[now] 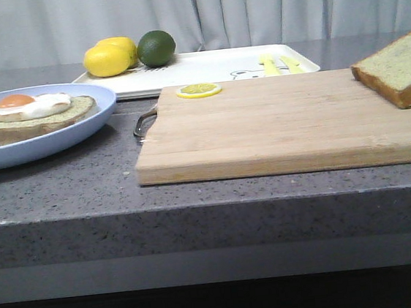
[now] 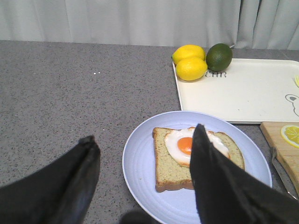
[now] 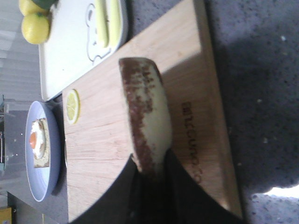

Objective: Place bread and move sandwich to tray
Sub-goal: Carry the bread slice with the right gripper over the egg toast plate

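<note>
The bread [image 1: 397, 67] is a thick slice with brown crust at the right end of the wooden cutting board [image 1: 276, 128], tilted. My right gripper [image 3: 152, 170] is shut on the bread [image 3: 147, 114], holding it by one edge over the board. The sandwich base, a flat slice with a fried egg [image 1: 28, 114], lies on the light blue plate [image 1: 78, 130] at the left. My left gripper [image 2: 145, 144] is open above the plate [image 2: 140, 163], one finger over the egg slice [image 2: 173, 163]. The white tray [image 1: 211, 66] lies behind the board.
Two lemons [image 1: 109, 58] and a lime [image 1: 156, 47] sit on the tray's far left corner. A lemon slice [image 1: 199, 90] lies at the board's back edge. The board has a metal handle [image 1: 143, 122] toward the plate. A grey curtain hangs behind.
</note>
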`<state>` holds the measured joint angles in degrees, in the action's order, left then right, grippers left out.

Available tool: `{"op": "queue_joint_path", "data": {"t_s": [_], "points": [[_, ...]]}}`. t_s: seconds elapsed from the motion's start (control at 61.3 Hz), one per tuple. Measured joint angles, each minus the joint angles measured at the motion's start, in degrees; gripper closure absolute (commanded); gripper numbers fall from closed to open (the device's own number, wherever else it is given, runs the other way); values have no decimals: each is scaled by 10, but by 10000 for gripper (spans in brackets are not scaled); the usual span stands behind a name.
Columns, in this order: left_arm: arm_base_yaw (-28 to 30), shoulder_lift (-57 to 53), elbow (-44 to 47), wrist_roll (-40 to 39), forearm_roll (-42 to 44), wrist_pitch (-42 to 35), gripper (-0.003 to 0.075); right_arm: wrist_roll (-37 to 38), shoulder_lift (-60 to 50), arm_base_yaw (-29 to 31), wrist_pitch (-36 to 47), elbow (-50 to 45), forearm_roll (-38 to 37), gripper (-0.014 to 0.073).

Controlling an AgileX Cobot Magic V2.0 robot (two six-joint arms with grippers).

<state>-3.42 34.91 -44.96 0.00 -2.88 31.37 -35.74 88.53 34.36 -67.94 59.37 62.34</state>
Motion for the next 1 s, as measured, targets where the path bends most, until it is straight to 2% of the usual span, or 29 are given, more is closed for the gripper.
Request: {"op": "queue_joint_path", "data": {"t_s": [0.196,0.326,0.538,0.767,0.897,0.995], "points": [[0,0,0,0,0,0,304,0,-70,-6,0,-4,73,600],[0,0,0,0,0,0,304,0,-106,-47,-1,-18,134,600],[0,0,0,0,0,0,304,0,-115,-193,14,-42,213,600],[0,0,0,0,0,0,304,0,-114,-399,192,-50,316,600],[0,0,0,0,0,0,304,-4,-100,-493,287,-50,375,600],[0,0,0,0,0,0,304,-21,-76,-547,337,-40,388,600]]}}
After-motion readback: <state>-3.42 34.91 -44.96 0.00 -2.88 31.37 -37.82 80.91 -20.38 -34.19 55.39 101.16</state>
